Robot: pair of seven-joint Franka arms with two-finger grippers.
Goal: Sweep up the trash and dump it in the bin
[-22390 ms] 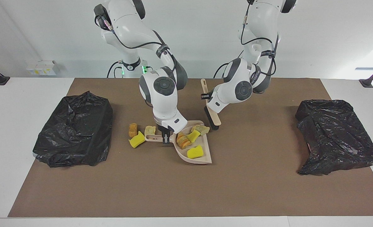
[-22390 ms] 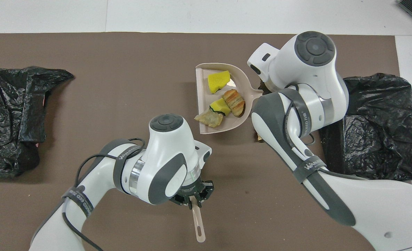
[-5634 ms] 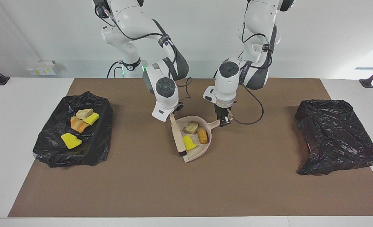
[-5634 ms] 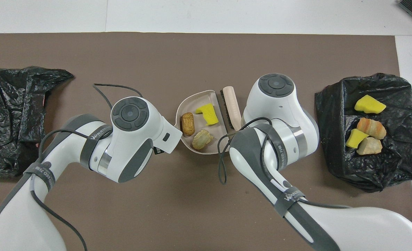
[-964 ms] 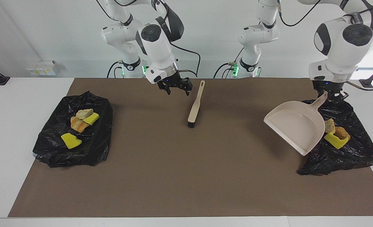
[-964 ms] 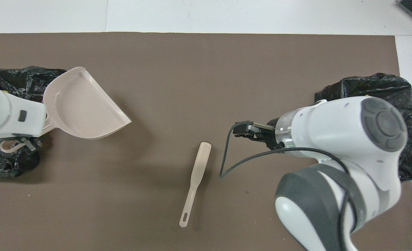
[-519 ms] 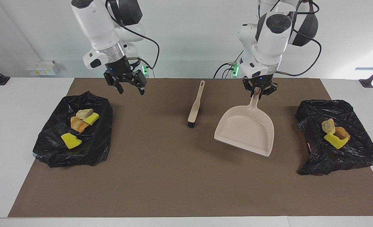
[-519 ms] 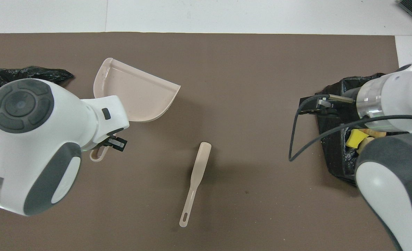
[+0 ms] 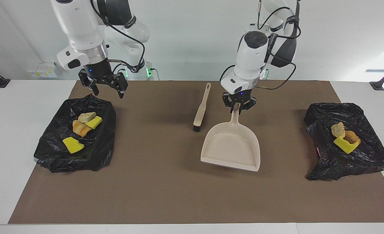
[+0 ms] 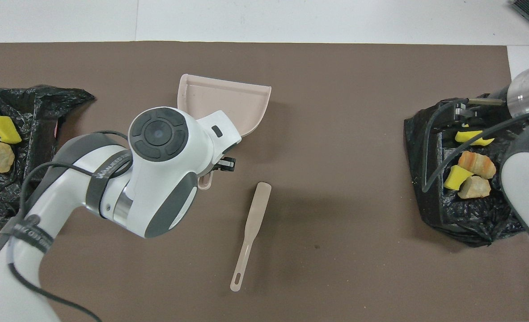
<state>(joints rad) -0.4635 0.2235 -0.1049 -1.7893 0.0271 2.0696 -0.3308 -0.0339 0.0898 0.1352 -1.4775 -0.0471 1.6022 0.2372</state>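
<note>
Overhead, the left gripper (image 9: 239,108) hides (facing view: pinching the dustpan (image 9: 232,148) handle); right gripper (image 9: 107,86) spread.

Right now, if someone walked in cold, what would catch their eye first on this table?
The left gripper holds an empty beige dustpan by its handle above the middle of the mat, beside the brush. Bright scraps fill a black bin at the right arm's end and another bin at the left arm's end.
</note>
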